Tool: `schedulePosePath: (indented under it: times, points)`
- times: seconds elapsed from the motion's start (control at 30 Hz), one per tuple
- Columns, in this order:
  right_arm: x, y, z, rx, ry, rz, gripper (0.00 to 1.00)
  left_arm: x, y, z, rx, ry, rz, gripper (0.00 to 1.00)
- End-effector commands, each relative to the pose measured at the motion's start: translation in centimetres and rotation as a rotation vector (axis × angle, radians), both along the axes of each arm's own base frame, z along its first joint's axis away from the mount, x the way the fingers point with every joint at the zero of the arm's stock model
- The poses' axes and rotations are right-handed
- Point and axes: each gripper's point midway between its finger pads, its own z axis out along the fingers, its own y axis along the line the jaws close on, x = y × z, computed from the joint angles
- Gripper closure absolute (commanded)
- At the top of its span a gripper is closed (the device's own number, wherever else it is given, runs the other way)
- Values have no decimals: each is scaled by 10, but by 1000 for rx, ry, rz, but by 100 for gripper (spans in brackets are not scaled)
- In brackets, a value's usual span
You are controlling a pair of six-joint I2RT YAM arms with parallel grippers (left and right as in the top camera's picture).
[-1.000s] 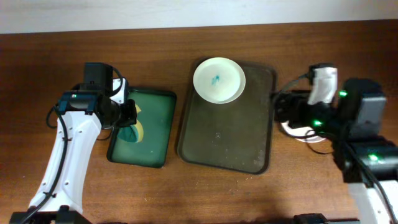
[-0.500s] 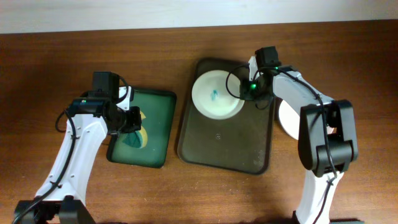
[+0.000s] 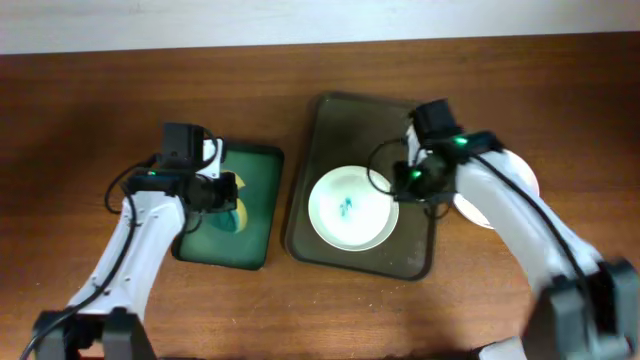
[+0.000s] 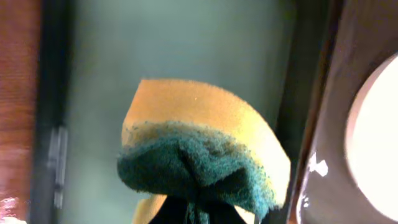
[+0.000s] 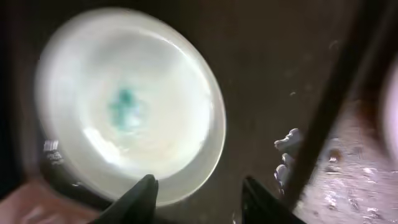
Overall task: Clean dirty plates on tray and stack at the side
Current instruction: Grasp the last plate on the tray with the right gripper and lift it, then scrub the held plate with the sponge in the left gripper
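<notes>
Dark wooden tabletop runs under everything, with the tray (image 3: 330, 120) at its middle. Since half a second ago the smeared plate (image 3: 348, 208) has slid from the tray's far end to its near half. Your right gripper (image 3: 413, 180) sits at its right rim, fingers (image 5: 146, 193) spread. Your left gripper (image 3: 222, 192) pinches the sponge (image 4: 205, 149) above the green tray (image 3: 255, 160). A second plate (image 3: 520, 175) lies on the table right of the tray. By my judgement, the dirty plate now lies nearer your sponge for wiping.
</notes>
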Motion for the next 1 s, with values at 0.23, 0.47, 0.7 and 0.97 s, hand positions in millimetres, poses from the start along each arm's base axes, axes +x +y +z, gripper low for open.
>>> schedulePosePath:
  times: [0.23,0.47,0.7,0.97]
  points:
    - [-31,-20,-5,-41,107,-31,52,-21,-5,-81,12,273,-8,100]
    - [-21,-16,-87,-43,295,11,60,20,-30,48,10,215,-71,100]
    - [7,-2,-134,67,281,-3,96,22,-185,8,-156,204,-275,100]
    - [0,-3,-134,62,311,-4,96,-5,-247,-126,-33,336,-353,100]
